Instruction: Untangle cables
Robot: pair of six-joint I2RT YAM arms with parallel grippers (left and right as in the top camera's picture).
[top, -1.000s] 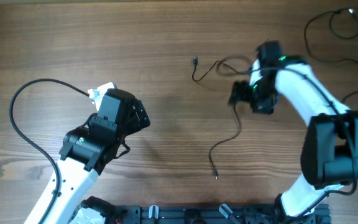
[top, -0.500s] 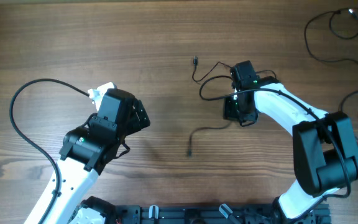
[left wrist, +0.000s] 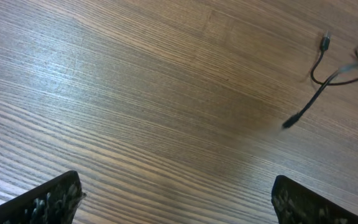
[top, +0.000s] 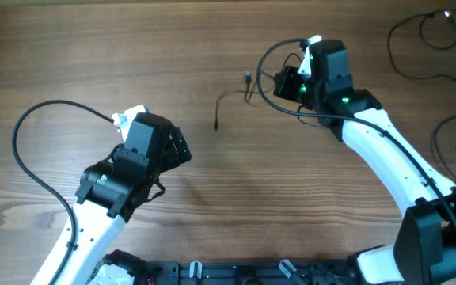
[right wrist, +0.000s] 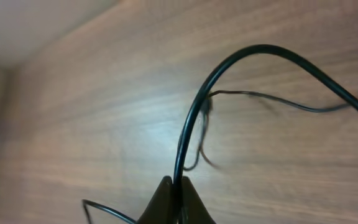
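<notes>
One of the cables (right wrist: pixel 188 124) pinched by the right gripper (right wrist: pixel 174 190), jaws fully closed, left gripper (left wrist: pixel 176 198) jaws spread wide, nothing held, above the bench (top: pixel 236 190).

Brown wooden surface (top: pixel 212 198) is lying open between both arms; thin dark cables (left wrist: pixel 317 94) are sprawling across the top centre, obstructing passage there.

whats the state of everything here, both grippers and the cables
left gripper: open, empty
right gripper: shut on one cable
held cable: pinched, arching up and away from the right gripper
loose cables: ungripped, slack, two plug ends free
</notes>
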